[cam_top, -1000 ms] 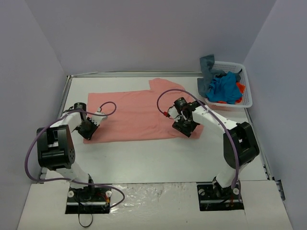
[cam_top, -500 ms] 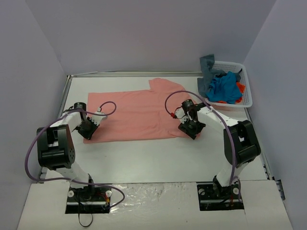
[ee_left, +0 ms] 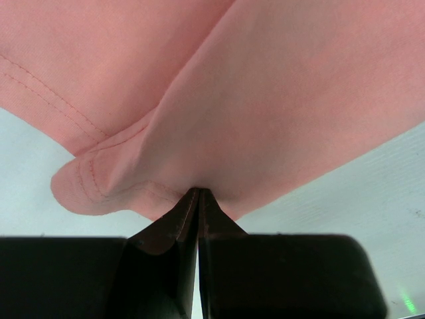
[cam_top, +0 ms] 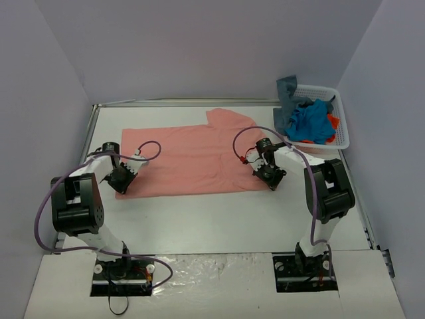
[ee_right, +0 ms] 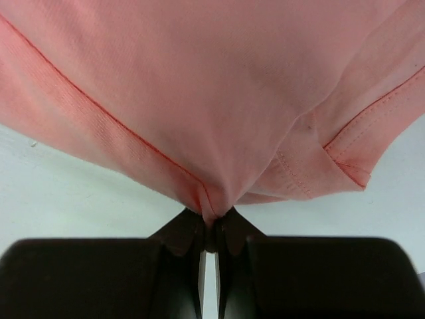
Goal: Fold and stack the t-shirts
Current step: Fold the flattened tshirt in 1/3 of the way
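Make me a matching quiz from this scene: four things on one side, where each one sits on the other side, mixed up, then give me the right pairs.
Things:
1. pink t-shirt
2. blue t-shirt
3. grey t-shirt
4. basket

Places:
A. draped over the basket's far left corner
B. at the far right corner of the table
C. spread out on the table
D. bunched inside the basket

Pairs: 1-C, 2-D, 3-A, 4-B
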Motion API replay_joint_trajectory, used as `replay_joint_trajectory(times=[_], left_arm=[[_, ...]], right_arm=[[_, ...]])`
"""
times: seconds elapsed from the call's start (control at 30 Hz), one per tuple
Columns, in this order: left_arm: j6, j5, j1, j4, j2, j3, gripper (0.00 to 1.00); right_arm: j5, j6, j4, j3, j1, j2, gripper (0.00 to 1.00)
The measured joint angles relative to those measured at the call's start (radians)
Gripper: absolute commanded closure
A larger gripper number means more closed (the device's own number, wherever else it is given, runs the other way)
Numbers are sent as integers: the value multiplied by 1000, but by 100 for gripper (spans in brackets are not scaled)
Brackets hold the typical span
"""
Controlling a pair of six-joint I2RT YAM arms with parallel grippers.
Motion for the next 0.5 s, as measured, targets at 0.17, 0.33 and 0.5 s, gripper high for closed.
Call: replay_joint_trajectory(times=[0.17,0.33,0.5], left_arm=[[0,-1,0,2,-1,-1,97],[2,-5,0,2,-2,-2,98],[7,-8,0,2,-3,-3,98]], right_arm=[[-3,-19,0,0,-10,-3,100],[-8,-39,0,-1,-40,-4,100],[-18,-52,0,0,-66,-2,100]])
